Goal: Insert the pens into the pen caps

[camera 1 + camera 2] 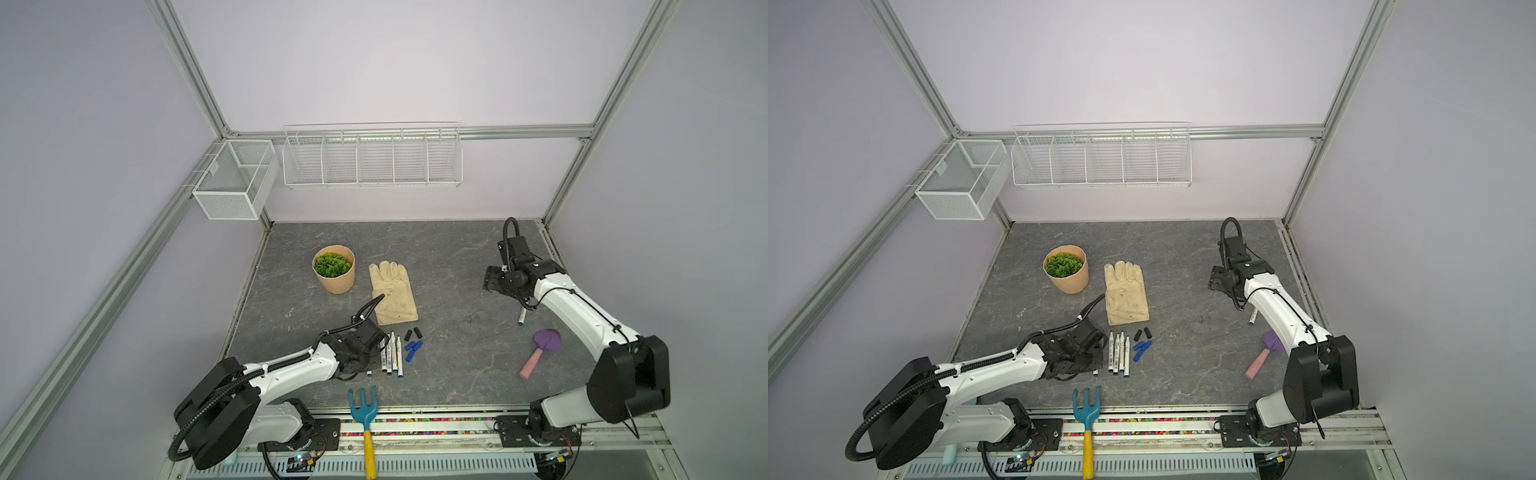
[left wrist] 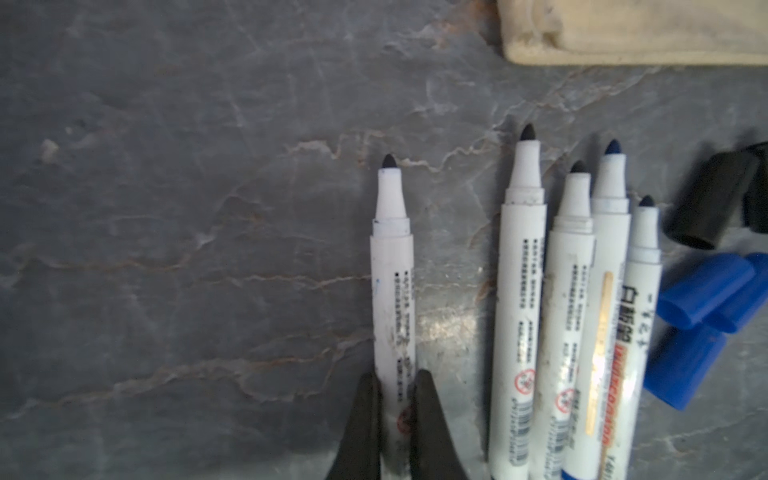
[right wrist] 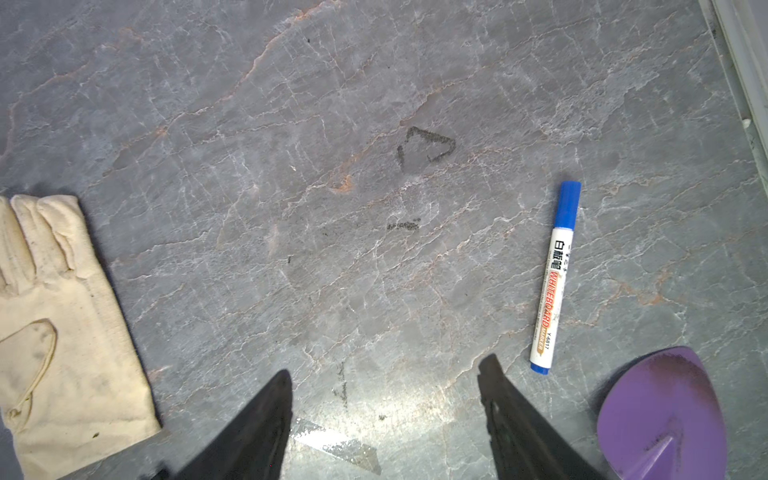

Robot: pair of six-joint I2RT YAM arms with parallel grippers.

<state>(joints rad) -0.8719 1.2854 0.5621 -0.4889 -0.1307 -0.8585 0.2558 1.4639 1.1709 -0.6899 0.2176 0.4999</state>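
Observation:
My left gripper (image 2: pixel 395 382) is shut on the barrel of one uncapped white pen (image 2: pixel 392 291), which lies on the grey table apart from the rest. Several more uncapped pens (image 2: pixel 521 291) lie side by side beside it, seen in both top views (image 1: pixel 392 353) (image 1: pixel 1119 353). Past that row lie several blue pen caps (image 2: pixel 706 291) (image 1: pixel 412 349) and two black pen caps (image 2: pixel 710 203) (image 1: pixel 412 333). My right gripper (image 3: pixel 384 374) hangs open and empty over bare table at the far right (image 1: pixel 490 282). A pen with a blue cap on it (image 3: pixel 555 278) (image 1: pixel 522 316) lies near it.
A cream glove (image 1: pixel 392 293) lies just behind the pens, with a potted green plant (image 1: pixel 333 269) to its left. A pink-handled purple trowel (image 1: pixel 540 353) lies under the right arm. A blue rake with a yellow handle (image 1: pixel 365 415) crosses the front edge. Wire baskets (image 1: pixel 372 160) hang on the back wall.

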